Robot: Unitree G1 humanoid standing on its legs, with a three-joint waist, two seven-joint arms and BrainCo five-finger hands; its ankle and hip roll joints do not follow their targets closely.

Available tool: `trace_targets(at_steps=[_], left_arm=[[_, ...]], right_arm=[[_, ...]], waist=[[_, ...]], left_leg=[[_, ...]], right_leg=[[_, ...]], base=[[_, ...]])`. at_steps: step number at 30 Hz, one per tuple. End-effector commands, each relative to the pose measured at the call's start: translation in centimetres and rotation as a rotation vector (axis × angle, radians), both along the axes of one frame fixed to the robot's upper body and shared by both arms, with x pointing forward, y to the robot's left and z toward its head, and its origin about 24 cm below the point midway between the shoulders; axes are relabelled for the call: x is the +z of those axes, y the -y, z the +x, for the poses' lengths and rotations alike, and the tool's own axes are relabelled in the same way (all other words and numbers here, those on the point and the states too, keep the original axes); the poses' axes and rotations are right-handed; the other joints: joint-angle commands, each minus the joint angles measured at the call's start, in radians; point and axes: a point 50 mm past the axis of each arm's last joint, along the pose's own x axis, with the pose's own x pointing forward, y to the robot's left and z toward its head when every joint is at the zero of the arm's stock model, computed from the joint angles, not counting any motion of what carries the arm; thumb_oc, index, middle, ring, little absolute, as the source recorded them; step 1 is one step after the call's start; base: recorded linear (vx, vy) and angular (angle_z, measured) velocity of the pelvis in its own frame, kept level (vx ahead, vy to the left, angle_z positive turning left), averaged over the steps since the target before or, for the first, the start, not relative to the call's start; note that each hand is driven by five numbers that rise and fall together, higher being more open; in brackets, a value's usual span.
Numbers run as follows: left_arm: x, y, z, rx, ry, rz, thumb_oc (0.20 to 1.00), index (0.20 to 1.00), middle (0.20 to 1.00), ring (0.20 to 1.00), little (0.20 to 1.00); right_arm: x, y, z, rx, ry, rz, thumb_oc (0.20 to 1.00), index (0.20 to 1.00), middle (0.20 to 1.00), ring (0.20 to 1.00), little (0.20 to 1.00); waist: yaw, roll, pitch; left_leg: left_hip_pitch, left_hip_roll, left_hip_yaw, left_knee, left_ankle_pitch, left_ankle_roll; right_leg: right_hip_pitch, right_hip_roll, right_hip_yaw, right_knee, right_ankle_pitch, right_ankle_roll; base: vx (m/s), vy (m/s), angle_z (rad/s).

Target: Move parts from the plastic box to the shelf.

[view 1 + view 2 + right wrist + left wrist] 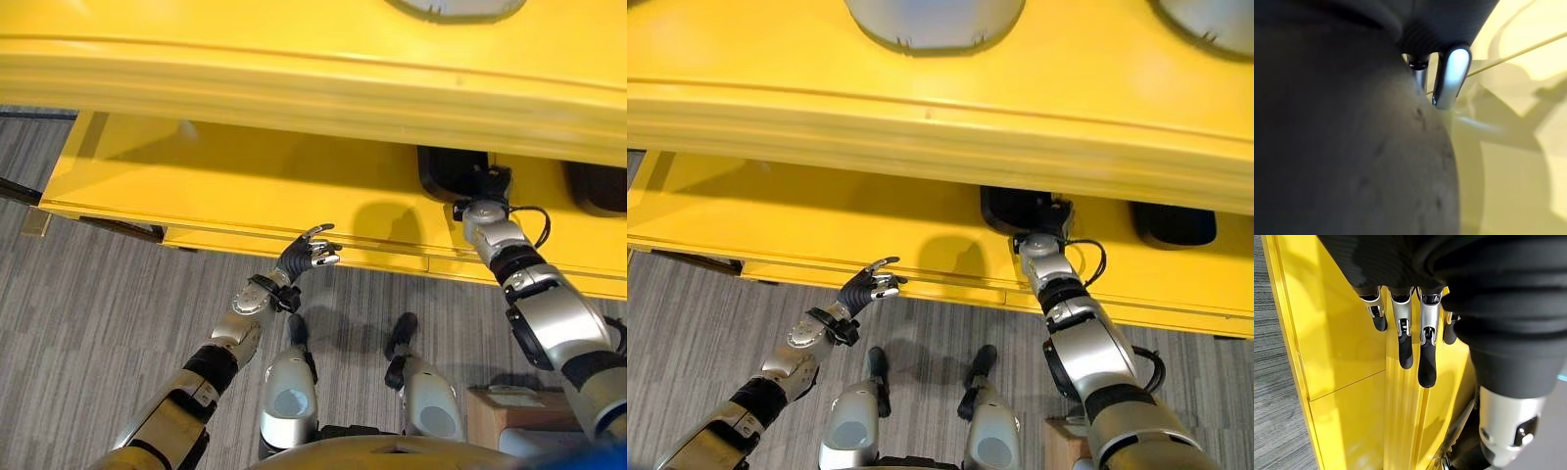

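Grey striped carpet (98, 323) runs under a yellow shelf (823, 211) with two tiers. Right hand (1038, 217) reaches onto the lower tier and sits against a dark part (1011, 210) just under the upper tier's lip; the right wrist view shows a dark grey surface pressed close to its fingers, but whether they are curled round it I cannot tell. Another dark part (1174, 225) lies further right on the same tier. Left hand (309, 253) hovers at the lower tier's front edge, fingers relaxed, holding nothing. Step looks like placing on the shelf; next would be letting go and pulling the arm clear of the upper lip.
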Motion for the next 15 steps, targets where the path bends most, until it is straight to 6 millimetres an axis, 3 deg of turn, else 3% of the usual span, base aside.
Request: trace_targets(at_steps=[1, 10, 15], left_arm=[[-1.2, 2.9, -1.1, -0.082, -0.053, 0.005, 1.0, 1.0, 1.0, 1.0, 1.0], [-0.9, 3.5, -1.1, -0.082, -0.046, -0.006, 1.0, 1.0, 1.0, 1.0, 1.0], [-1.1, 3.7, -1.3, -0.077, -0.049, -0.011, 1.0, 1.0, 1.0, 1.0, 1.0]], right_arm=[[-0.5, 0.5, -0.1, -0.009, -0.064, -0.025, 0.2, 0.2, 0.2, 0.2, 0.2], [1.7, -0.4, 0.7, -0.007, -0.014, -0.043, 0.2, 0.2, 0.2, 0.2, 0.2], [1.8, -0.7, 0.9, 0.002, -0.015, -0.034, 0.2, 0.2, 0.2, 0.2, 0.2]], waist=[[0.019, 0.045, 0.039], [0.025, 0.058, 0.067], [0.026, 0.061, 0.073]], left_leg=[[-0.002, -0.039, -0.003, -0.032, 0.042, 0.029], [-0.031, -0.043, -0.012, 0.0, 0.034, 0.031], [-0.031, -0.045, -0.016, -0.003, 0.036, 0.031]], right_leg=[[0.013, -0.027, 0.067, 0.184, -0.132, 0.077], [-0.026, -0.037, 0.066, 0.234, -0.143, 0.071], [-0.031, -0.038, 0.066, 0.241, -0.145, 0.07]], base=[[0.0, 0.0, 0.0], [0.0, 0.004, 0.0], [0.0, 0.0, 0.0]])
